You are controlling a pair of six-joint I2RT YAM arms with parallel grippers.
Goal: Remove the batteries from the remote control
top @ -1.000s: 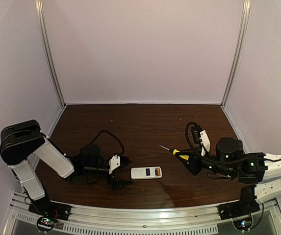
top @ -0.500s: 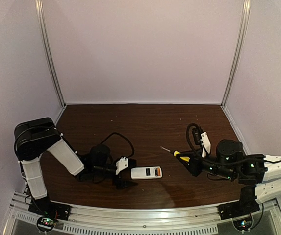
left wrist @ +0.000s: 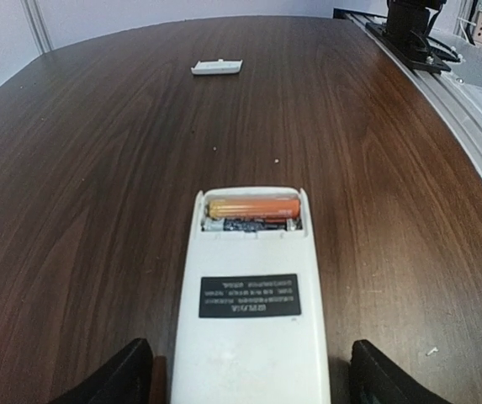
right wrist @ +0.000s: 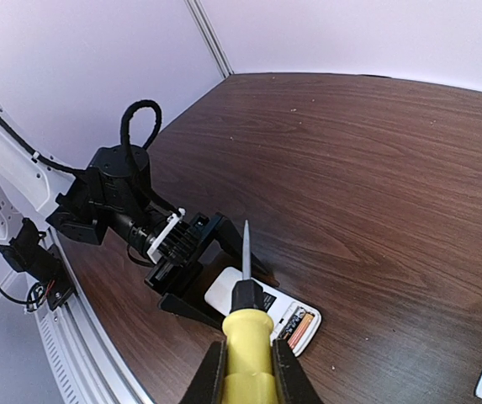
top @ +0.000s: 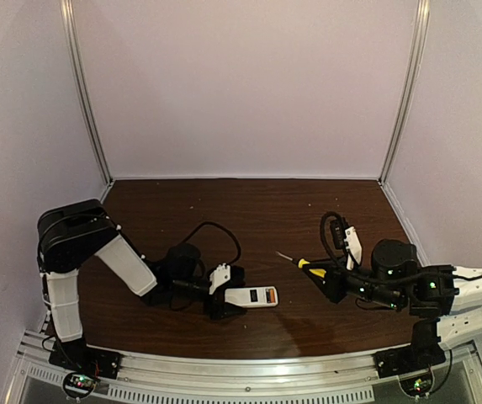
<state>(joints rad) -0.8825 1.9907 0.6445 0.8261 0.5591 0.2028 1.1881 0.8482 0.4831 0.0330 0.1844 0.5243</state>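
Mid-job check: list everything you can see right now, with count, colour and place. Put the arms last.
remote control: one, white, back side up at the front middle of the table, battery bay open.
batteries: one orange cell seen in the bay; a second, darker one lies beside it.
cover piece: one, white, lying on the table apart from the remote control.
screwdriver: one, yellow handle, tip pointing toward the remote control.
table: one, dark brown wood.
left gripper: open, a finger on either side of the remote control's end, gaps showing.
right gripper: shut on the screwdriver handle.
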